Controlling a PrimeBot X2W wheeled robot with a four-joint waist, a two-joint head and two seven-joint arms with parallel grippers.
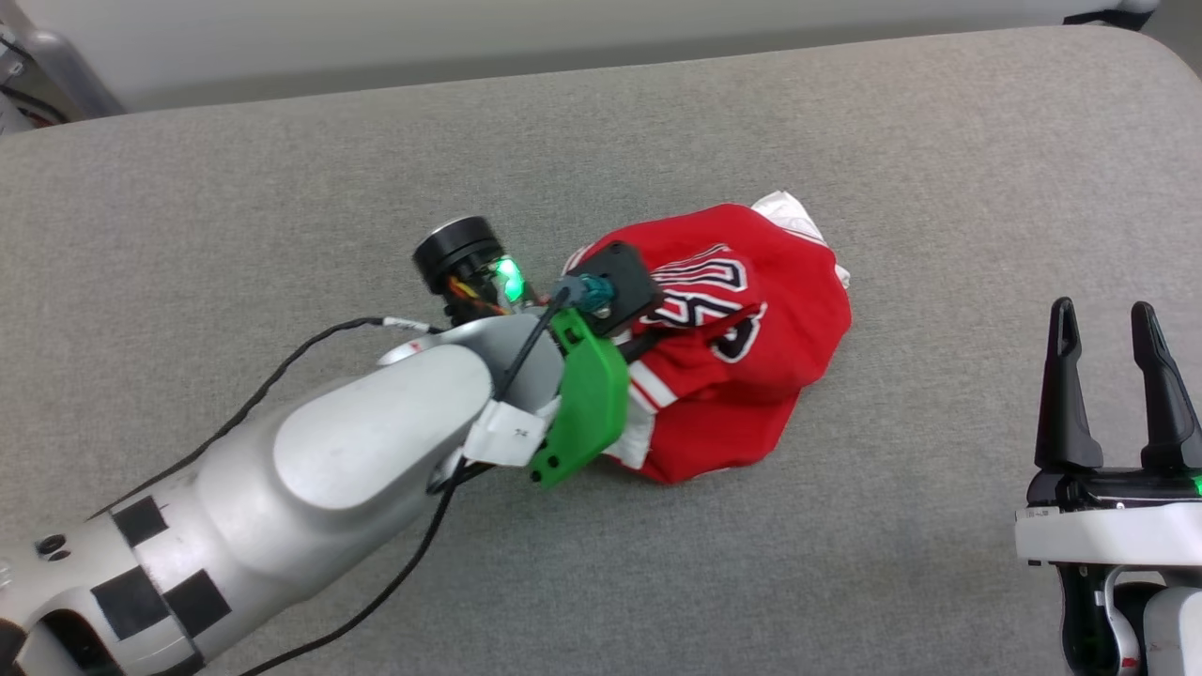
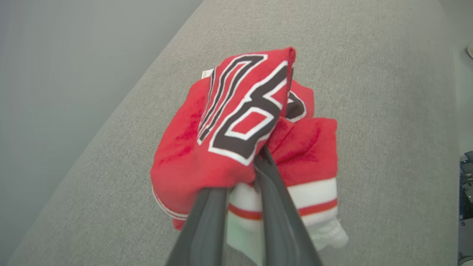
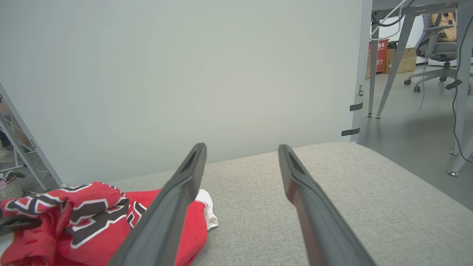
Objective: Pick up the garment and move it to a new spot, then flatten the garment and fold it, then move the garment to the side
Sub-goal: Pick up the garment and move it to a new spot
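Near the middle of the grey pad [image 1: 282, 188], head view: which arm is at the garment [image 1: 761, 376]?
Reply: Left gripper [image 1: 648, 340]. It meets the left edge of the heap; its wrist hardware hides the fingertips. Right gripper [image 1: 1103, 314] stands well apart at the lower right, fingers wide and empty.
Left wrist view: finger state?
Reply: Narrow. Both fingers [image 2: 277, 207] pinch a bunched fold of the garment [image 2: 236, 122], the red lettered body only, straight ahead of the tips.
Does the heap show a long axis?
Reply: None. It is crumpled, with the lettering folded over.
Right wrist view: bearing of the garment [image 3: 92, 221]?
Reply: Low and to the left of the open fingers [image 3: 184, 192], resting on the pad.
Judgement for the coming move?
Reply: Lift and carry fall to the left arm; the right would have to reach leftward to assist
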